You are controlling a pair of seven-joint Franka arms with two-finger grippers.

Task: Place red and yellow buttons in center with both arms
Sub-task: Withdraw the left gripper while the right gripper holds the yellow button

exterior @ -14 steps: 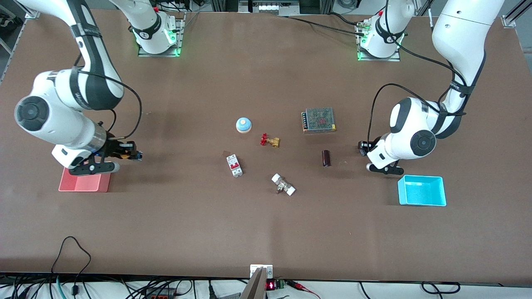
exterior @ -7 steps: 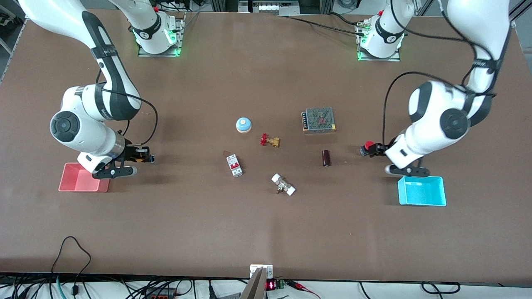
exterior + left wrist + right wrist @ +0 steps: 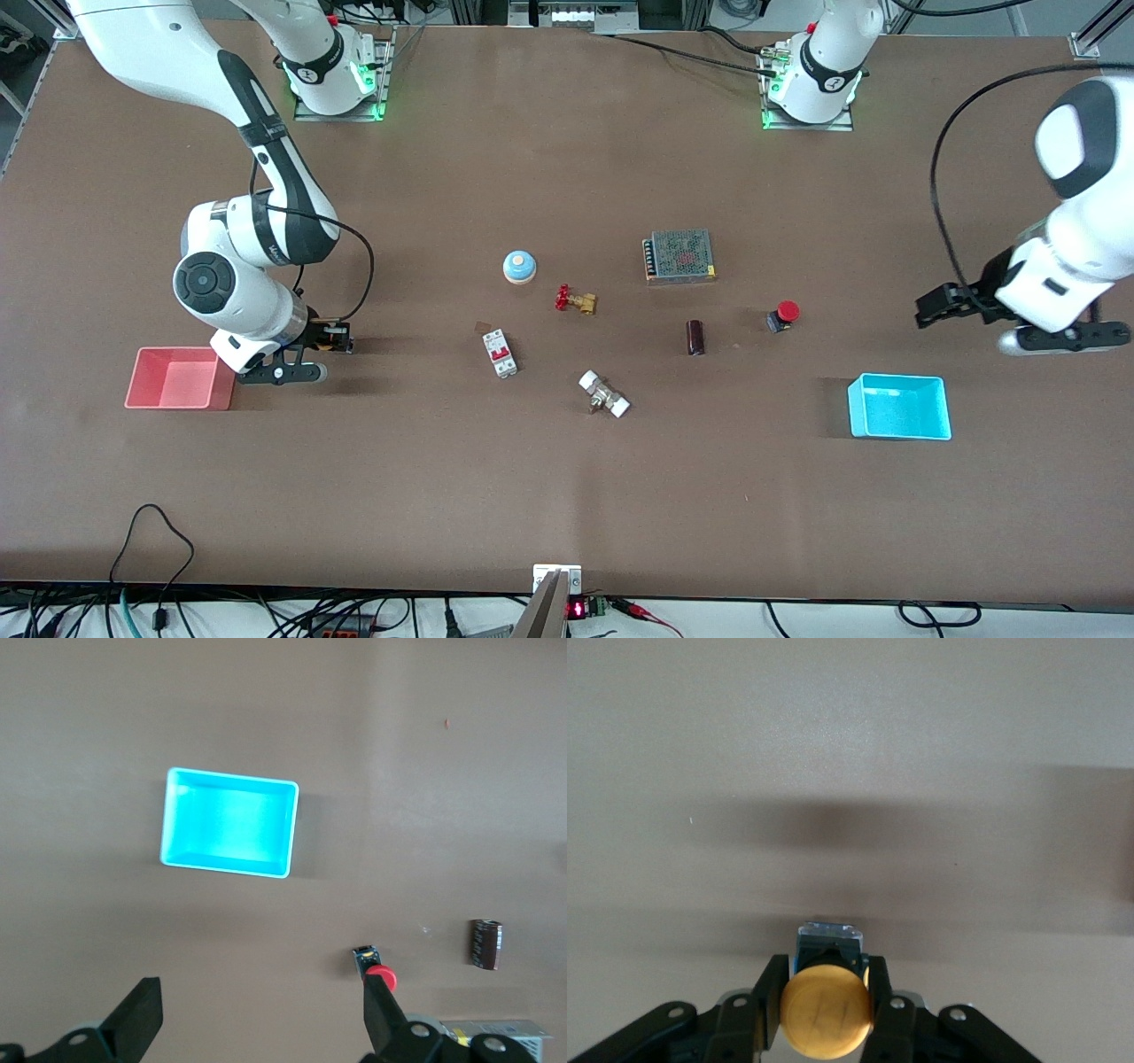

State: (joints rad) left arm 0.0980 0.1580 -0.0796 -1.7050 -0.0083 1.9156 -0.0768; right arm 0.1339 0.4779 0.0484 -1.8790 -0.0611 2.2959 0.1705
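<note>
The red button sits on the brown table, just beside the dark little cylinder and toward the left arm's end of the table. It is farther from the front camera than the cyan tray. The left gripper is up in the air over bare table, well apart from the red button, past the cyan tray toward the left arm's end of the table. Its two fingers are spread wide apart and hold nothing. In the left wrist view the red button shows small on the table just past one finger tip, with the cyan tray and the dark cylinder around it. The yellow button is squeezed between the fingers of the right gripper, so that gripper is closed tight on the button's black body with the round yellow cap facing the wrist camera. The right gripper is low over bare brown table, near the pink tray and just past its edge, on the side toward the middle of the table. In the middle of the table lie a blue and white domed button, a brass valve with a red handle, a white and red switch block, a small fitting with white ends and a grey mesh box. The yellow button in the right gripper is well apart from all of these.
</note>
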